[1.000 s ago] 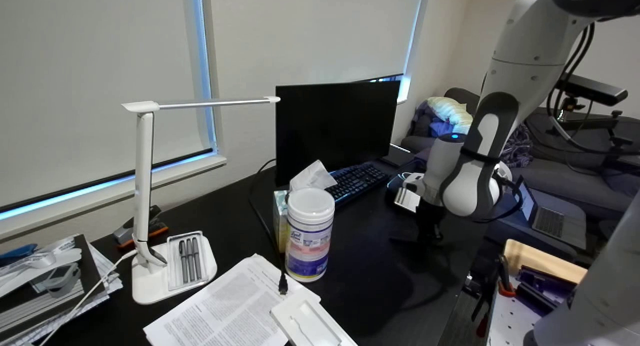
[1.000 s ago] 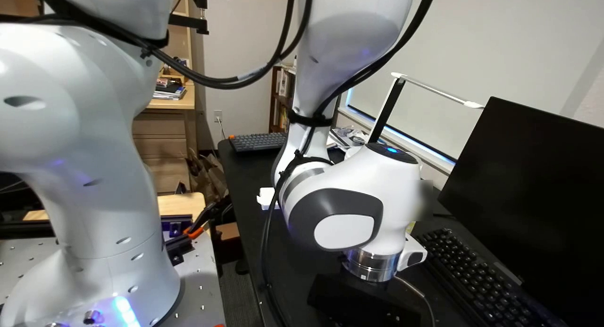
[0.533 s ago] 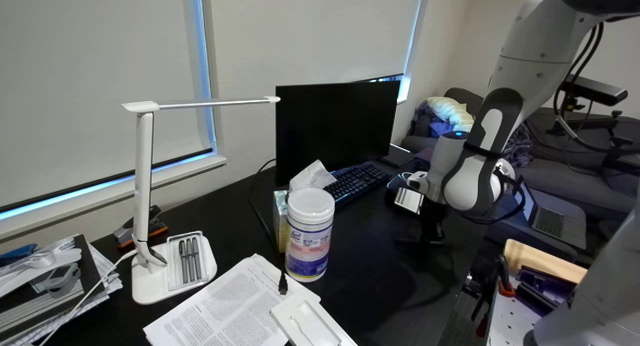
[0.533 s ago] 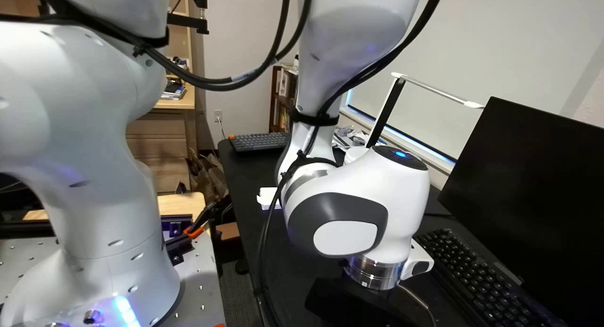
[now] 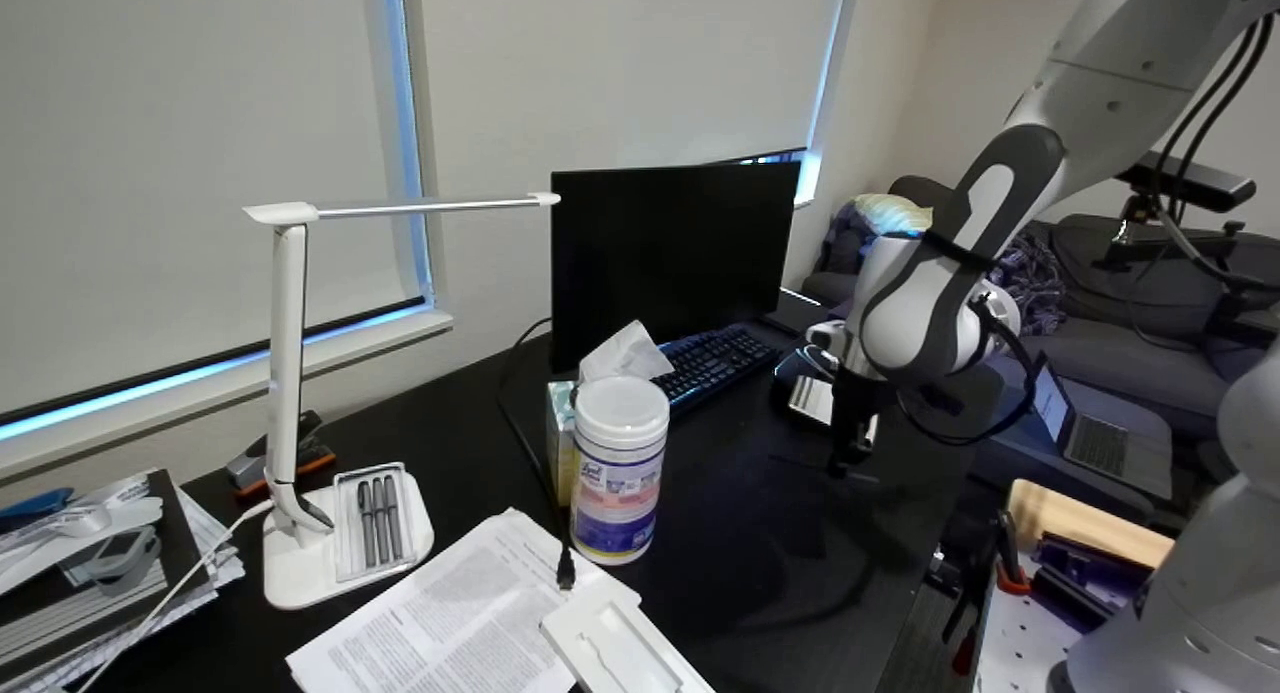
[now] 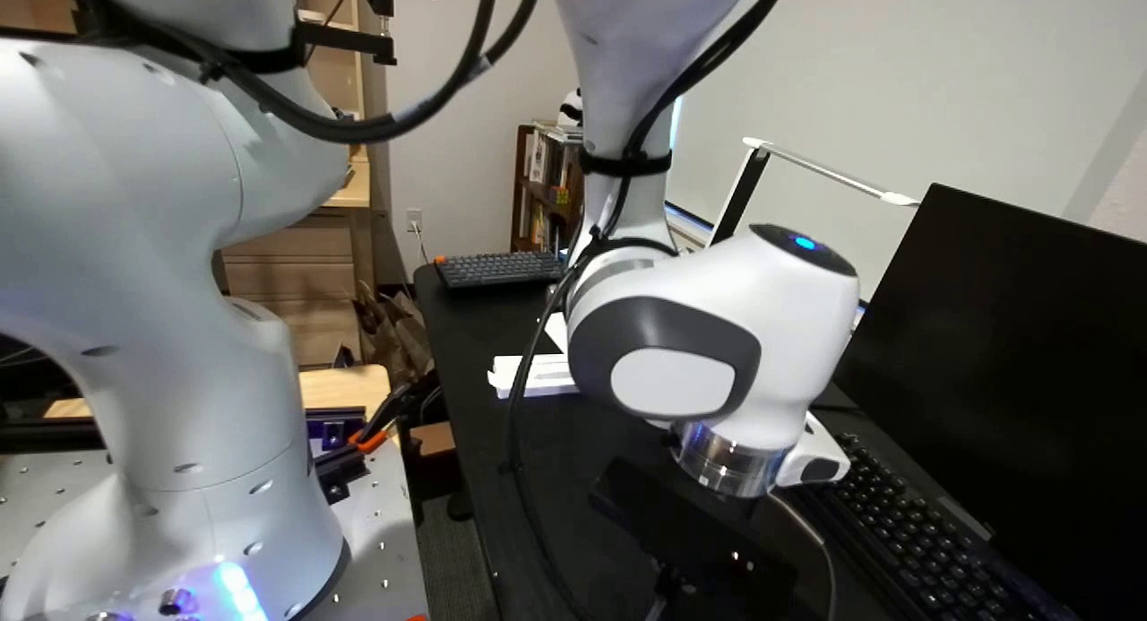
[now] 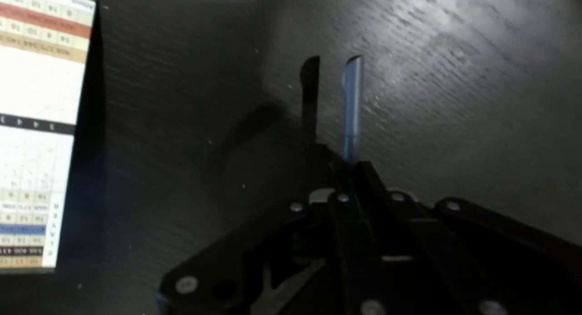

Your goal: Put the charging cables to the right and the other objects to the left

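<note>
A slim bluish pen-like item (image 7: 353, 101) is jutting out from the gripper (image 7: 350, 169), whose fingers (image 7: 375, 183) are clamping it over the dark desk (image 7: 182, 78); a printed card (image 7: 38, 87) is lying left of them in the wrist view, well apart.

In the wrist view, soft and grainy, whitish glare spreads over the dark wood-grained surface (image 7: 454, 119) beyond and right of the gripper (image 7: 350, 166), while the slim blue pen-like stick (image 7: 353, 97) at its tips throws a clear-edged shadow just to the left. Farther left of the gripper, the white rectangular card with coloured printed rows (image 7: 36, 92) is bright, its lettering blurred. In an exterior view the gripper sinks into dimness, well apart from pale window blinds (image 5: 190, 173) edged with blue light.
</note>
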